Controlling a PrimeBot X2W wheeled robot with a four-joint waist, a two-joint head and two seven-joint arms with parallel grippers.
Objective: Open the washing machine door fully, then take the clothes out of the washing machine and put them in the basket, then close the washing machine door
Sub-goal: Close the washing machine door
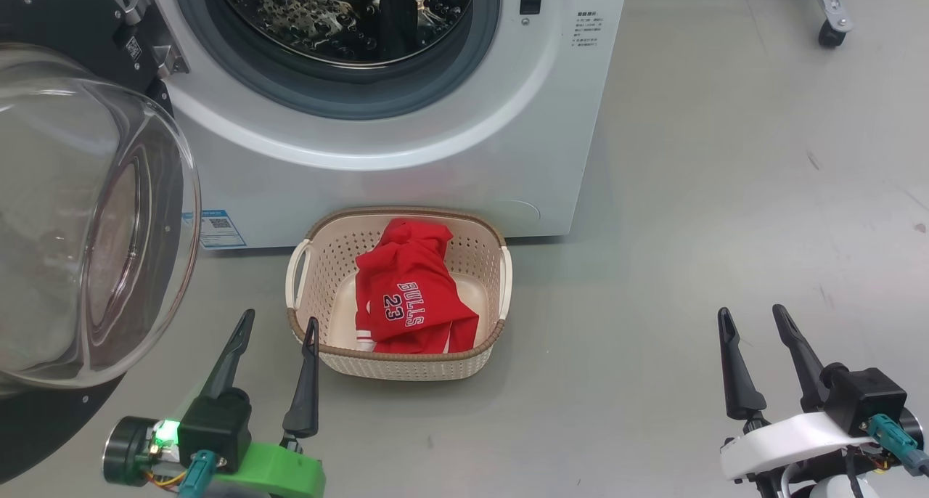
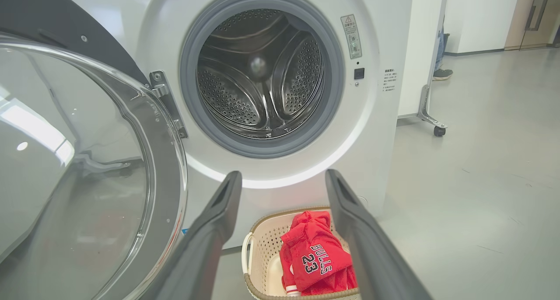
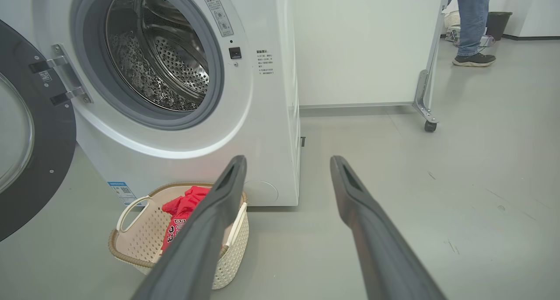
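One red jersey [image 1: 414, 295], white trim, lettered "BULLS 23", crumpled in cream perforated basket [image 1: 406, 367]; left gripper [image 1: 281, 318] and right gripper [image 1: 751, 311] spread wide, empty.

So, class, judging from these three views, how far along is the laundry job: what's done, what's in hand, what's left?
Done: the washing machine door stands wide open, the drum looks empty, and the red jersey lies in the basket. In hand: nothing; the left gripper and right gripper are both open and empty. Left: closing the door.
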